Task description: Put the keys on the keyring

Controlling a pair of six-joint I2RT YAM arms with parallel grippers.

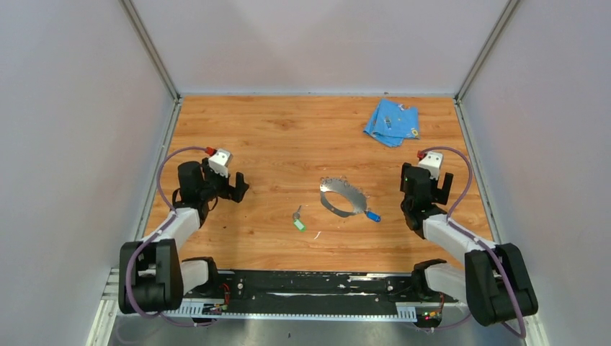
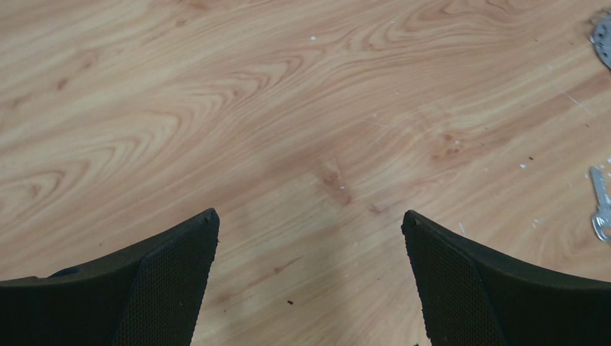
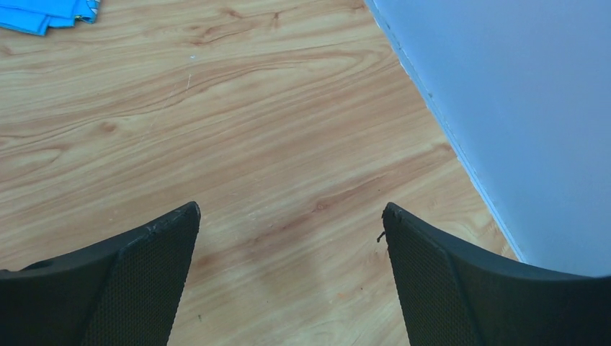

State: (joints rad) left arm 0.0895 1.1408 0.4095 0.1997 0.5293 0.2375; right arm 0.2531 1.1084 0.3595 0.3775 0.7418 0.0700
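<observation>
The keyring [image 1: 341,196], a thin grey metal oval, lies flat at the table's middle. The blue-headed key [image 1: 372,215] rests against its lower right end; I cannot tell whether it is threaded on. The green-headed key [image 1: 298,222] lies loose on the wood, left of the ring. My left gripper [image 1: 236,189] hangs open well left of both, and its wrist view shows only bare wood between the fingers [image 2: 173,281], with the keyring's edge [image 2: 604,40] and a key's shaft [image 2: 599,209] at the far right. My right gripper [image 1: 439,189] stands open right of the ring, over bare wood [image 3: 290,209].
A crumpled light-blue cloth [image 1: 391,122] lies at the back right, and its corner [image 3: 43,14] shows in the right wrist view. Grey walls enclose the table on three sides; the right wall [image 3: 519,108] is close to the right gripper.
</observation>
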